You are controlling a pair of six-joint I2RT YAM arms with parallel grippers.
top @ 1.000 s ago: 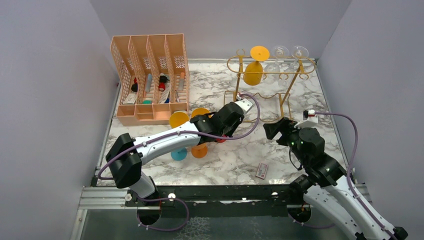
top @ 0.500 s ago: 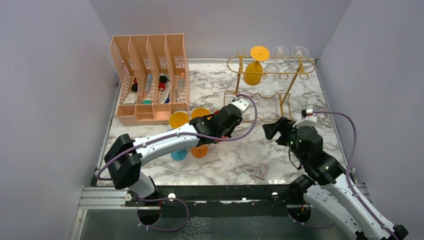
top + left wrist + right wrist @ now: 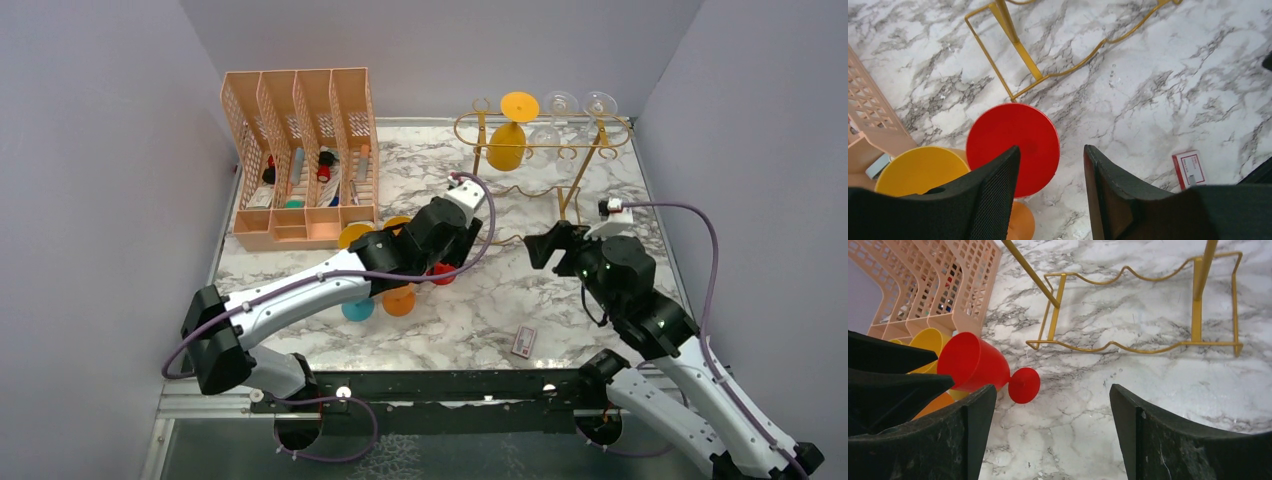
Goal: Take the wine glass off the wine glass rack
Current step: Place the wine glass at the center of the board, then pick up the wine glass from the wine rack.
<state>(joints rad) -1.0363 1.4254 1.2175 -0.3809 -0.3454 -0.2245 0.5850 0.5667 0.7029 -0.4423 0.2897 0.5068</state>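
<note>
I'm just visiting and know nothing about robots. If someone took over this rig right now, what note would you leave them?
Left end effector: open, directly above the red wine glass, not gripping it.
Right end effector: open, empty, near the wine glass rack.
Done: the red wine glass is off the rack, on the marble table beside other coloured glasses.
Left: an orange-yellow glass and clear glasses hang on the rack.

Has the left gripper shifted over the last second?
Yes. In the overhead view the left gripper has moved mostly upwards, away from the marble table, with barely any sideways shift.
</note>
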